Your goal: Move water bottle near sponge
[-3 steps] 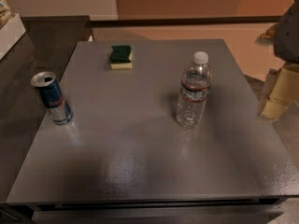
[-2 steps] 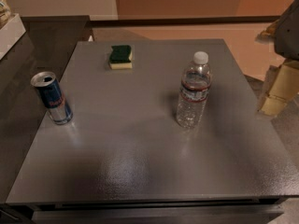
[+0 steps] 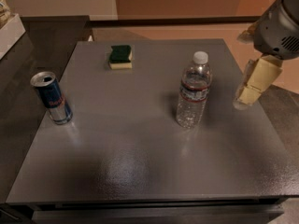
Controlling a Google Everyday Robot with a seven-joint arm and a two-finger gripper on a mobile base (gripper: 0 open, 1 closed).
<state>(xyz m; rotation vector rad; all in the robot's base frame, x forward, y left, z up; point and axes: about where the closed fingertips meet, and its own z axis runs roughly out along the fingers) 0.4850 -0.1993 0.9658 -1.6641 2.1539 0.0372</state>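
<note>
The water bottle [image 3: 193, 90] stands upright right of the table's middle, clear and ribbed, with a white cap and a red-and-white label band. The sponge [image 3: 120, 56], dark green over pale yellow foam, lies flat near the far edge, left of the bottle and further back. My gripper [image 3: 246, 96], with pale cream fingers under a grey wrist housing, hangs at the table's right edge. It is a short way right of the bottle and apart from it, at about the height of the label.
A blue-and-silver drink can [image 3: 52, 98] stands upright near the left edge of the grey table [image 3: 140, 162]. A dark counter [image 3: 42, 36] runs along the far left, with a white object at its corner.
My gripper has moved left, from beyond the table's right edge to closer beside the bottle. The bottle, sponge and can have not moved.
</note>
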